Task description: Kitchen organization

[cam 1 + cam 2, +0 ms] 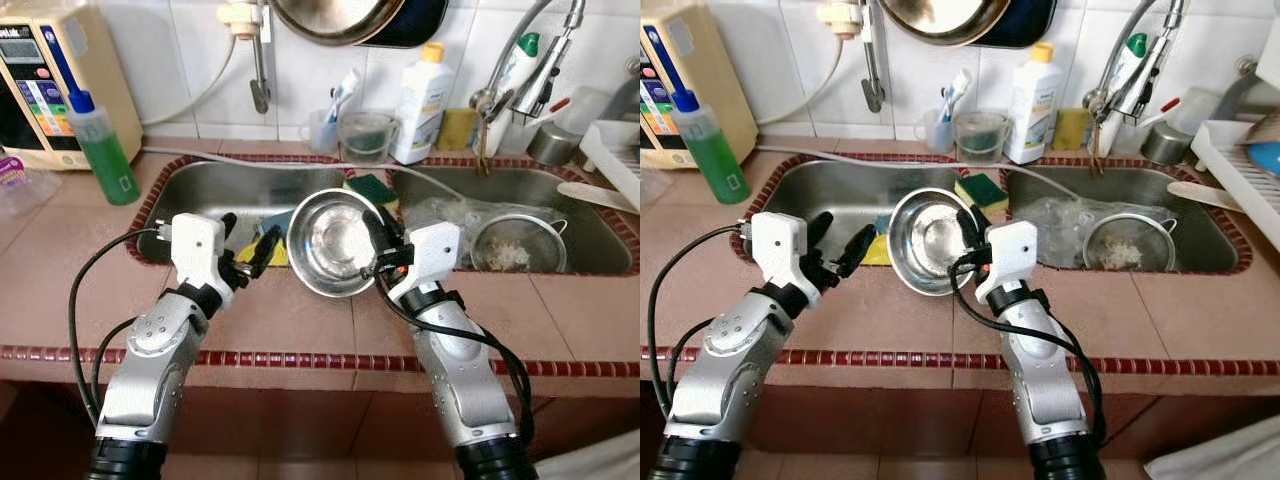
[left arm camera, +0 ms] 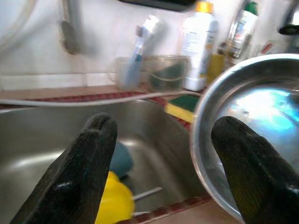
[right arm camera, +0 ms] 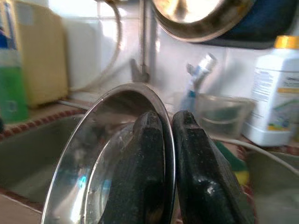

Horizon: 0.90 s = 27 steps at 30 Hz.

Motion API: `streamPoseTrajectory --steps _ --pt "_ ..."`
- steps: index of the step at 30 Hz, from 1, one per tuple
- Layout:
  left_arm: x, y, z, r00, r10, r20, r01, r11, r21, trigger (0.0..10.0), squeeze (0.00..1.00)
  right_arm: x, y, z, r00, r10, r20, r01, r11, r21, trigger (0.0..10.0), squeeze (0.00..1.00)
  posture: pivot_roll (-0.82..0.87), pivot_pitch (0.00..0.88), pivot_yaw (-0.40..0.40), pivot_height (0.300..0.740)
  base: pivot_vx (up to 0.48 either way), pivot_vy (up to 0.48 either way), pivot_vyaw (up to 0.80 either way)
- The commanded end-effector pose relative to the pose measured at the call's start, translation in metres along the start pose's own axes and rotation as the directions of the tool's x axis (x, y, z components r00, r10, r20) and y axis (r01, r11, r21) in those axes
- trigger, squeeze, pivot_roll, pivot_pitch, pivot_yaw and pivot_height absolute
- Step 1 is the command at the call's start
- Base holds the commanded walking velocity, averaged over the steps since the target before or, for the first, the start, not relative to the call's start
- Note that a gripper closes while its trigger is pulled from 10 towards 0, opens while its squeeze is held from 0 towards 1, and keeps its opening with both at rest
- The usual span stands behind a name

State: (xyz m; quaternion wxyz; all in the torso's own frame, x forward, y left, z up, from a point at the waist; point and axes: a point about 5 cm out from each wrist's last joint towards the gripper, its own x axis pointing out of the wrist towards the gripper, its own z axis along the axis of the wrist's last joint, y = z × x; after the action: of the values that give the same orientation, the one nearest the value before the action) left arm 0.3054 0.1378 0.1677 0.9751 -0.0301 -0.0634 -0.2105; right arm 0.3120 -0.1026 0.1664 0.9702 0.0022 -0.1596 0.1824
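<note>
A round steel bowl [image 1: 335,242] is held tilted above the front rim of the double sink [image 1: 200,185], its hollow facing me. My right gripper [image 1: 385,250] is shut on the bowl's right rim, one finger inside and one outside, as the right wrist view [image 3: 168,154] shows. My left gripper [image 1: 250,250] stands open just left of the bowl, not touching it; in the left wrist view its fingertips [image 2: 93,140] frame the left basin, with the bowl [image 2: 252,116] beside one finger.
A yellow and a blue item [image 2: 114,196] lie in the left basin. A strainer [image 1: 515,245] sits in the right basin. A green-yellow sponge [image 1: 372,188] rests on the divider. Green soap bottle [image 1: 100,145], white bottle [image 1: 420,95], cups [image 1: 365,135], faucet [image 1: 520,70] and dish rack [image 1: 615,150] line the back.
</note>
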Motion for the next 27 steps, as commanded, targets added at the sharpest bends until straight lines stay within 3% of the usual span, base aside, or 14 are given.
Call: streamPoseTrajectory --steps 1,27 --pt "0.0019 -0.002 0.0058 1.0 -0.013 0.015 0.013 1.0 0.011 10.0 0.0 0.0015 -0.0014 0.0075 1.0 0.0 0.03 0.0 1.0 -0.001 10.0 0.0 -0.07 0.072 0.004 0.74 0.277 0.0 0.0" --pt "0.0001 -0.0029 0.0049 1.0 -0.006 0.013 0.006 1.0 0.004 10.0 0.0 0.0004 -0.002 0.0075 1.0 0.013 0.019 -0.013 1.0 -0.006 10.0 0.0 -0.08 0.083 -0.008 0.74 0.301 0.0 0.0"
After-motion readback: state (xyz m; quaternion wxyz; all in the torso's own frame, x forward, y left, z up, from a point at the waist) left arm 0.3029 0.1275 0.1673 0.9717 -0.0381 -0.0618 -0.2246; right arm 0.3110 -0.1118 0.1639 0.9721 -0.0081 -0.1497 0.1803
